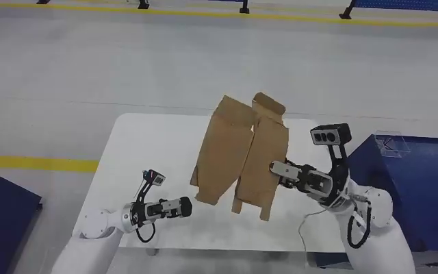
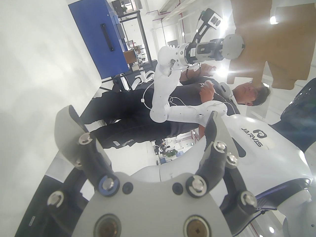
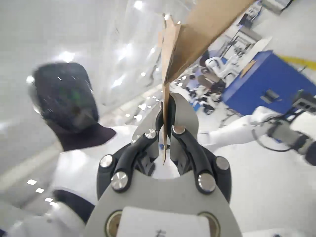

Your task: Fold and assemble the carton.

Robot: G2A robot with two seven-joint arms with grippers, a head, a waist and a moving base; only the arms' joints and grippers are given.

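Light: ceiling lamps (image 2: 272, 20) are flooding the hall evenly | Glare: two lamps are flaring into stars beside the backlit carton (image 2: 256, 8), left wrist view | Washout: the white table (image 1: 150, 157) is bleaching | Edges: wrist views are bowing outward; the right one is smearing at its rim

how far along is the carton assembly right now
Done: the carton is held up above the table, with the right gripper shut on one edge. In hand: it hangs nearly flat, only slightly opened along a crease. Left: squaring it into a box and folding the flaps; the left gripper is open and apart from the cardboard.
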